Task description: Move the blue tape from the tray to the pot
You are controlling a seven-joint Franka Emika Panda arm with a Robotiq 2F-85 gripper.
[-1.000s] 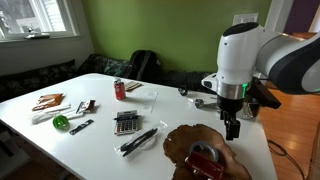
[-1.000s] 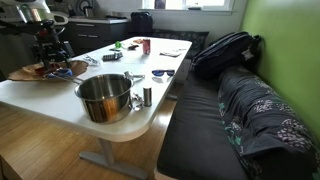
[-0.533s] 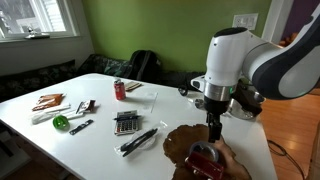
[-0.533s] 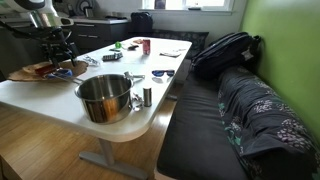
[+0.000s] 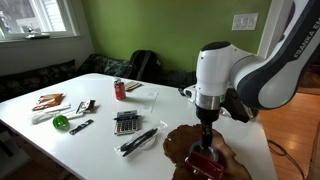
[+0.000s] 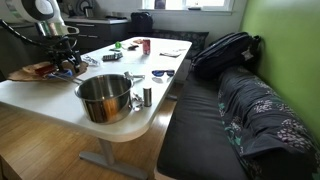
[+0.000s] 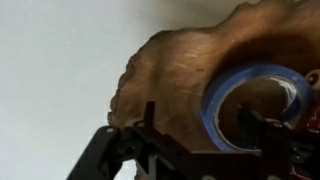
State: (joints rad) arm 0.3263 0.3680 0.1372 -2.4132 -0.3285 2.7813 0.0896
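Note:
The blue tape lies flat as a ring on the dark brown wavy-rimmed tray. In the wrist view my gripper is open. One finger is outside the ring and the other is over its hole, so the jaws straddle the ring's near wall. In both exterior views the gripper hangs low over the tray. The tape is visible under the gripper in the exterior views. The shiny steel pot stands near the table's rounded end, apart from the tray.
A red flat item lies on the tray by the gripper. On the table are a red can, a calculator, black pens and a green object. A small metal canister and a small metal gadget stand beside the pot. A bench with a backpack runs alongside.
The arm has shifted a little above the tray and the gripper has come down towards the tape. Its jaws have begun to close.

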